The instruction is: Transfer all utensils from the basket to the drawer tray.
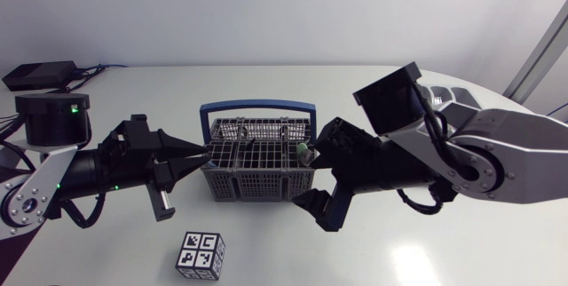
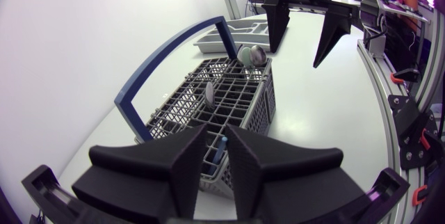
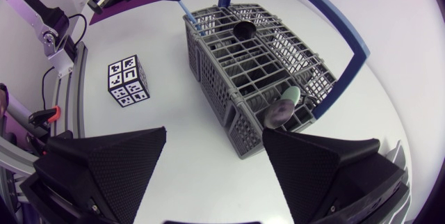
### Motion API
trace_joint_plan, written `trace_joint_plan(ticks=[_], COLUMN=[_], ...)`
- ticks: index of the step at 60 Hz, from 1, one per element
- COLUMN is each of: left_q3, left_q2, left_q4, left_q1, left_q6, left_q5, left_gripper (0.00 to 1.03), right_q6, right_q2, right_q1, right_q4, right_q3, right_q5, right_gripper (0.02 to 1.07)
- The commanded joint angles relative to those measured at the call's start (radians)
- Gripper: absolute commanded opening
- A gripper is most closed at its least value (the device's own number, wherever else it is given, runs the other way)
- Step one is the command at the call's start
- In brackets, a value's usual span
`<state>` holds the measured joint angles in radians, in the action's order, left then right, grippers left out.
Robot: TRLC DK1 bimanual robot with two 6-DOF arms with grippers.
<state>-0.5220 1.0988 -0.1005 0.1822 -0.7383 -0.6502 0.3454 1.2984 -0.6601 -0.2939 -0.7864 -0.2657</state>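
The left pincer (image 2: pixel 217 130) is nearly closed beside a blue-handled utensil (image 2: pixel 221 151) standing in the left end of the basket (image 1: pixel 257 179). The right pincer (image 3: pixel 215 132) is spread wide beside the basket's right end, where spoons (image 3: pixel 281 109) stand.

The white table (image 1: pixel 444 259) bears a grey basket (image 1: pixel 257 184), patterned cube (image 1: pixel 201 255) and, seemingly, tray (image 2: pixel 233 35).

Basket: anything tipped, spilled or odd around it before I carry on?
Nothing stands out. The basket stands upright on the table, spoons inside, none spilled. The left gripper is nearly closed beside a blue-handled utensil at its end; the right gripper hangs open beside it.
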Motion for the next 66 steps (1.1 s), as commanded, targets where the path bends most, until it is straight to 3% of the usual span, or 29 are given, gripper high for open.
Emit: trace_joint_plan(ticks=[1, 20, 36, 49, 66], left_q3=[0.014, -0.006, -0.072, -0.176, -0.427], left_q2=[0.015, 0.013, -0.016, -0.076, -0.086], left_q4=[-0.011, -0.002, 0.070, 0.212, 0.499], left_q1=[0.008, 0.010, 0.010, 0.010, 0.008], left_q6=[-0.033, -0.030, -0.024, -0.024, -0.021], left_q5=[-0.011, -0.011, -0.011, -0.011, -0.022], left_gripper=[0.05, 0.04, 0.04, 0.04, 0.04], right_q6=[0.015, 0.015, 0.015, 0.014, 0.012], right_q2=[0.007, 0.009, 0.015, 0.012, -0.019], right_q1=[-0.007, -0.007, -0.019, -0.019, -0.024], right_q4=[0.013, 0.024, 0.030, 0.029, 0.013], right_q3=[-0.008, 0.003, 0.018, 0.018, 0.019], right_q5=[-0.004, -0.003, 0.003, 0.003, 0.003], right_gripper=[1.02, 1.02, 1.02, 1.02, 1.02])
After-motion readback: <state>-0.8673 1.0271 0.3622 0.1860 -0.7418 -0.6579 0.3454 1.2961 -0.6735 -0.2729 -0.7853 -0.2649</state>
